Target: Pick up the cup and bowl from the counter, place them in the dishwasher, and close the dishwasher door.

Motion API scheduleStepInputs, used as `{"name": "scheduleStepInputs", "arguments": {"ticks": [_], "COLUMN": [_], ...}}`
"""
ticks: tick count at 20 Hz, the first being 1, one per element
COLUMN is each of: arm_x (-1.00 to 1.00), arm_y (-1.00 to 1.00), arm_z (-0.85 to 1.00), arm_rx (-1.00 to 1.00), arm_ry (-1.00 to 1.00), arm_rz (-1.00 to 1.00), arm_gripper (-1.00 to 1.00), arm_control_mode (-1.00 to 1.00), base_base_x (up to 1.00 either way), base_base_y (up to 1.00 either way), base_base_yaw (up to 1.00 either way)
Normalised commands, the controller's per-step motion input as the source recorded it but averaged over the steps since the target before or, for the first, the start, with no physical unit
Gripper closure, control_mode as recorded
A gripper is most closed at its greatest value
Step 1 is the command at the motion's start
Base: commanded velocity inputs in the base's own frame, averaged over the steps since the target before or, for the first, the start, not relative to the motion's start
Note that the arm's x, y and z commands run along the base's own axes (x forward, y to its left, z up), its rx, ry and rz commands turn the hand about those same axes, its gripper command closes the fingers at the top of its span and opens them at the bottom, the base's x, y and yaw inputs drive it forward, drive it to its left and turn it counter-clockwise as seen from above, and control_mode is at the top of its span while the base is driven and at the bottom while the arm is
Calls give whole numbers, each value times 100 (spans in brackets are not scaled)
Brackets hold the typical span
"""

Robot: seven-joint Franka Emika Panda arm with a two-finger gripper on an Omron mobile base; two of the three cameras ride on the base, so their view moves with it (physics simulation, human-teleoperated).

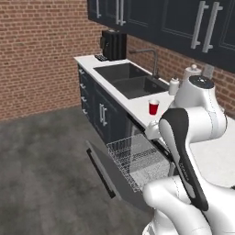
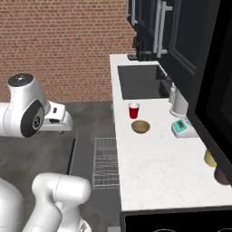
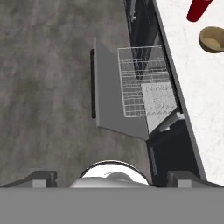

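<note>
The red cup [image 2: 133, 110] stands upright on the white counter [image 2: 154, 158], a little beyond the tan bowl [image 2: 140, 126]. Both also show at the upper right of the hand view, cup [image 3: 199, 9] and bowl [image 3: 213, 38]. The dishwasher door [image 3: 109, 96] lies dropped open over the floor, and the wire rack [image 3: 146, 81] is pulled out above it. My gripper [image 3: 111, 177] hangs high over the floor in front of the dishwasher, left of the counter edge, pointing down. Its fingertips [image 3: 41, 177] stand wide apart with nothing between them. My arm hides the bowl in the left base view, where the cup [image 1: 153, 107] shows.
A dark sink [image 1: 131, 80] with a faucet [image 1: 153, 59] lies past the cup, and a coffee machine [image 1: 113, 44] stands at the counter's far end. A white paper towel holder [image 2: 179, 103], a teal device [image 2: 182, 128], a yellow cylinder [image 2: 209, 157] and a maroon cylinder [image 2: 222, 176] line the wall side.
</note>
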Motion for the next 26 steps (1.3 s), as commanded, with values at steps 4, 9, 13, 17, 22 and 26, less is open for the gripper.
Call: {"name": "scheduleStepInputs", "arguments": {"ticks": [4, 9, 13, 17, 22, 26], "arm_x": [0, 0, 0, 0, 0, 0], "arm_y": [0, 0, 0, 0, 0, 0], "arm_z": [0, 0, 0, 0, 0, 0], "arm_rx": [0, 0, 0, 0, 0, 0], "arm_ry": [0, 0, 0, 0, 0, 0], "arm_rz": [0, 0, 0, 0, 0, 0], "arm_gripper": [-100, -100, -100, -100, -100, -100], "arm_control_mode": [100, 100, 100, 100, 100, 100], "base_base_x": [48, 42, 42, 49, 49, 42], "base_base_y": [-49, -56, -56, -38, -34, -29], "base_base_yaw": [-49, -40, -41, -34, -29, -31]}}
